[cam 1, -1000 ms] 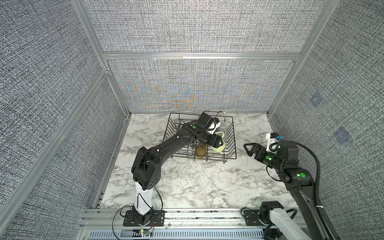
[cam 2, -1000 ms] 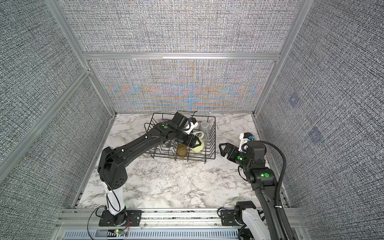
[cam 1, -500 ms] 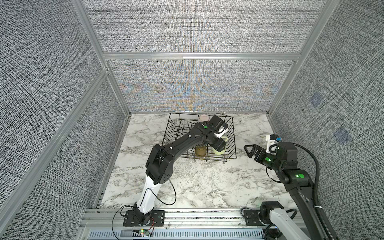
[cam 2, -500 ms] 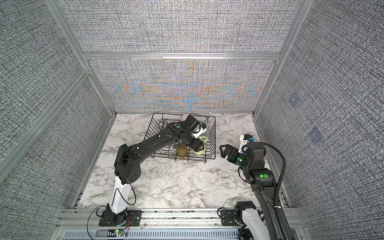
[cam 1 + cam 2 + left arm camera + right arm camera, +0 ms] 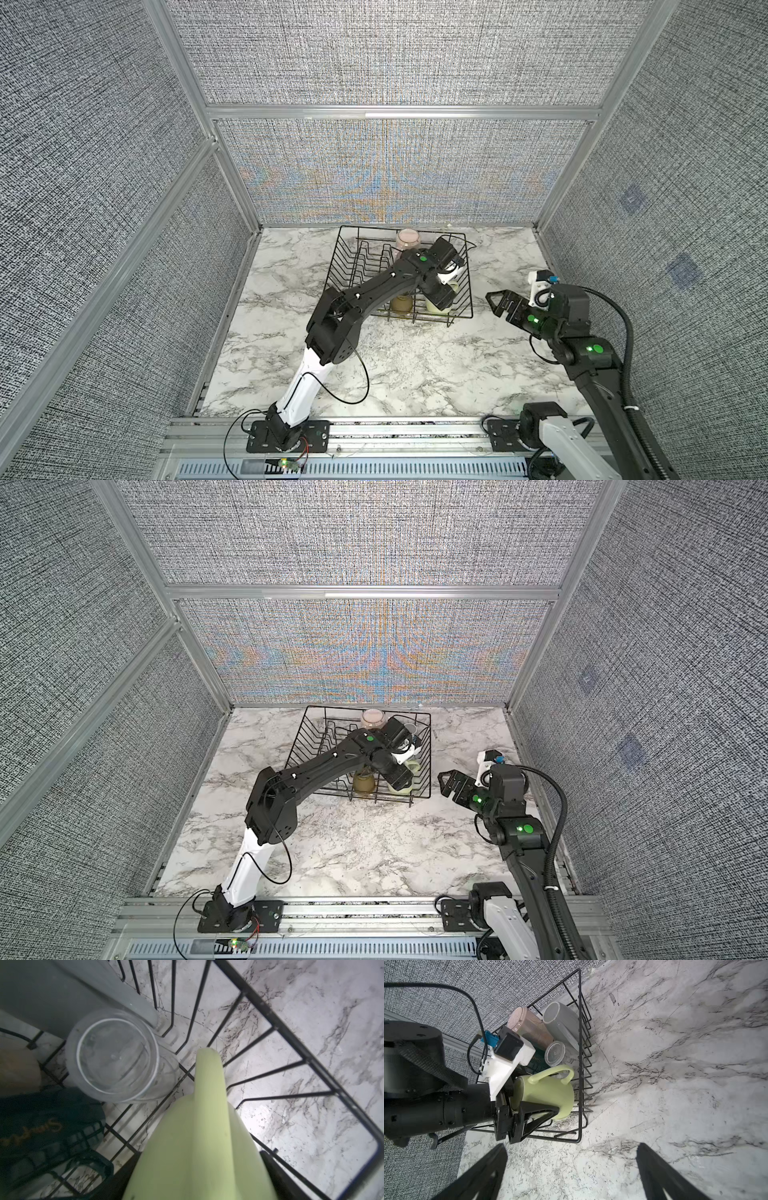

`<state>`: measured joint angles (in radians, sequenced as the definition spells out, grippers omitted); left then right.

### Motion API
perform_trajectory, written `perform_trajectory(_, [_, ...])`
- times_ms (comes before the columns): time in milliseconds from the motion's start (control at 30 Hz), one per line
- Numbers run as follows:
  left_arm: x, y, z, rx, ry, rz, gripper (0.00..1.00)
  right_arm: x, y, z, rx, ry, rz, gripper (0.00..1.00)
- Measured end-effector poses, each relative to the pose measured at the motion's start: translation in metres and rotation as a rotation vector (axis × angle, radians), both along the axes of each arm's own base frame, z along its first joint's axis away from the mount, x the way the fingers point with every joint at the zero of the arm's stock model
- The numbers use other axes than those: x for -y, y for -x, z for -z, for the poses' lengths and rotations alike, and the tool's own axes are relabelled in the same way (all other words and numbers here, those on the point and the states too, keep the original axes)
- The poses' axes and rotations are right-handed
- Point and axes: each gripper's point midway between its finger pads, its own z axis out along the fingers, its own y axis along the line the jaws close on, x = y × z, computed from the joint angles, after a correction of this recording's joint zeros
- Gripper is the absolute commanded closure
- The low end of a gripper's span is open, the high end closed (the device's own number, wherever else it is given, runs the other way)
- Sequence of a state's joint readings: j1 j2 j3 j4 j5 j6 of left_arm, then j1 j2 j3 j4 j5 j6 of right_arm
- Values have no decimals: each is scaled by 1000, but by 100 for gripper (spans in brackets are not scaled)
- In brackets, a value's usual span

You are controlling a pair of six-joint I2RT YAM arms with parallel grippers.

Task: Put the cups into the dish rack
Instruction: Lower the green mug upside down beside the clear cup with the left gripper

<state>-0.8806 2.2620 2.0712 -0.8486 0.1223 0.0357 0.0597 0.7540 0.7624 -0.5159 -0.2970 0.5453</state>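
Observation:
The black wire dish rack (image 5: 338,257) (image 5: 303,737) (image 5: 580,1022) stands at the back of the marble table. My left gripper (image 5: 442,299) (image 5: 548,1097) reaches into its near right corner, shut on a pale yellow-green handled cup (image 5: 455,286) (image 5: 409,766) (image 5: 197,1136) (image 5: 550,1093). Whether that cup rests on the wires I cannot tell. Inside the rack are also a pale pink cup (image 5: 408,237) (image 5: 527,1024), a grey cup (image 5: 562,1022), a clear tumbler (image 5: 116,1057) (image 5: 555,1053), a dark teal mug (image 5: 47,1126) and an amber tumbler (image 5: 402,303) (image 5: 364,783). My right gripper (image 5: 492,297) (image 5: 571,1153) hovers open and empty, right of the rack.
Bare marble table (image 5: 415,365) stretches from the rack to the front rail. Upright plate dividers (image 5: 370,259) fill the rack's left half. Grey fabric walls close in the back and both sides, with the right wall near my right arm.
My left arm has come down over the rack, lowering the yellow-green cup at the near right corner and uncovering the pink cup. The right arm has barely moved.

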Motion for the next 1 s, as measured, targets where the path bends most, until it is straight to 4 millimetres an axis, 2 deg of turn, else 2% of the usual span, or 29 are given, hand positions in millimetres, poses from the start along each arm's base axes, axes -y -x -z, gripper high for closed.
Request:
perform_trajectory(267, [-1, 2, 18, 8, -72, 26, 47, 0, 0, 4, -2, 1, -1, 3])
perform_trajectory(567, [-3, 3, 22, -8, -76, 13, 33, 0, 0, 8, -11, 1, -1, 3])
perform_trajectory(733, [-2, 2, 24, -6, -71, 4, 29, 0, 2, 9, -11, 0, -3, 3])
perform_trajectory(833, [-2, 2, 23, -5, -67, -1, 19, 0, 3, 9, -9, 1, -1, 2])
perform_trajectory(1000, [-3, 2, 14, 0, -53, -14, 13, 1, 5, 18, -24, -2, 9, 1])
